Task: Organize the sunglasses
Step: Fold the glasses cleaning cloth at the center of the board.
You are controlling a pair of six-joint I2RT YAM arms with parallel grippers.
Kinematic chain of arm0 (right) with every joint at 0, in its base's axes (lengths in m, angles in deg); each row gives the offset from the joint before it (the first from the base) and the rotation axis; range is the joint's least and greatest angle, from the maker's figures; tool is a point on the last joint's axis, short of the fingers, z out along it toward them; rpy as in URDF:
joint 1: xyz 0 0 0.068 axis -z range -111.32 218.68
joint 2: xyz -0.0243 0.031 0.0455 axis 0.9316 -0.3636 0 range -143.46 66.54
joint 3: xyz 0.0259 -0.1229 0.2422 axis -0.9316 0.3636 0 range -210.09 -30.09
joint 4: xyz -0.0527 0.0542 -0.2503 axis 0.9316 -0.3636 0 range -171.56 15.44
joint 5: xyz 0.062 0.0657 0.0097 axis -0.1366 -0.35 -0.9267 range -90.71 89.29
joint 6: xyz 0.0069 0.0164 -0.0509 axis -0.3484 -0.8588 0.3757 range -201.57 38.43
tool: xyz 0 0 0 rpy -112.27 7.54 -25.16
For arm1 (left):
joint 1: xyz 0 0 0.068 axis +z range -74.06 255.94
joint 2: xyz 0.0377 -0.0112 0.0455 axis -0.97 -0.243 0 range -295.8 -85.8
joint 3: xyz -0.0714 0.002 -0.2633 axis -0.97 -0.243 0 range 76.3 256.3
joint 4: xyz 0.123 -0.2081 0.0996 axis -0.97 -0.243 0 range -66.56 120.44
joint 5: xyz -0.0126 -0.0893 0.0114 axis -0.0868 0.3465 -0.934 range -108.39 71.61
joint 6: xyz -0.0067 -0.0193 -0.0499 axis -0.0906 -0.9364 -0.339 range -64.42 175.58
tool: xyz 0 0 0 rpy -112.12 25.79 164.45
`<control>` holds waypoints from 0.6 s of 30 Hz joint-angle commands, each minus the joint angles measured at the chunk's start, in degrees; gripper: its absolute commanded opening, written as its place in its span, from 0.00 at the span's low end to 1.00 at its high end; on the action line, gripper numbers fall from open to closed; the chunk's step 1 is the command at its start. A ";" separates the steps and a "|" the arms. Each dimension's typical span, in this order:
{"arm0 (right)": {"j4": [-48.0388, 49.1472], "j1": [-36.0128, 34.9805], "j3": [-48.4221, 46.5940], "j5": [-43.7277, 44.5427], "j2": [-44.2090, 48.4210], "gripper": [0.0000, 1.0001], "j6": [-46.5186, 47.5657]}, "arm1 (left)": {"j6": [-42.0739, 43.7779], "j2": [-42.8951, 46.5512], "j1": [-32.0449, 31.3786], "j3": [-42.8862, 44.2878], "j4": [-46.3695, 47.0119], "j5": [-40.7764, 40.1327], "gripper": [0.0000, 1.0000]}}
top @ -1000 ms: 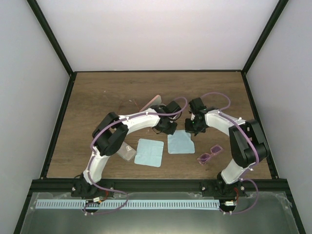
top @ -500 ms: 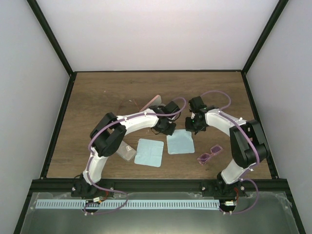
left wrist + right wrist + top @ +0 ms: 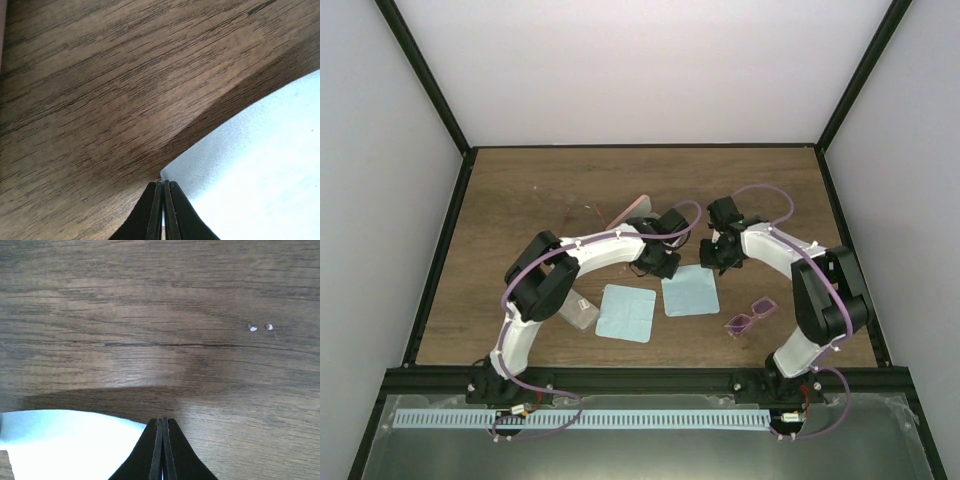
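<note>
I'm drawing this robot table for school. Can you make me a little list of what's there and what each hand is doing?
left gripper: shut on a far corner of the held blue cloth
right gripper: shut on its other far corner
other blue cloth: flat on the table beside it
purple-pink sunglasses: on the table near the right arm, not held
orange sunglasses: thin wire pair beside the pink case, not held
grey case: beside the other blue cloth, partly under the left arm

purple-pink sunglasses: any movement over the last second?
No. The purple-pink sunglasses lie in the same spot, with the same gap to the table's near edge in the top view.
</note>
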 commanded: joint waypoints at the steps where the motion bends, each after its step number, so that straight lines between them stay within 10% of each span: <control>1: 0.26 -0.64 0.92 -0.48 2.43 0.01 0.52 | -0.41 2.41 -0.28 0.20 0.19 0.74 0.04; 18: 0.53 -0.63 1.97 -2.31 4.09 0.01 1.27 | -0.81 4.34 -0.36 -1.07 0.16 2.88 0.04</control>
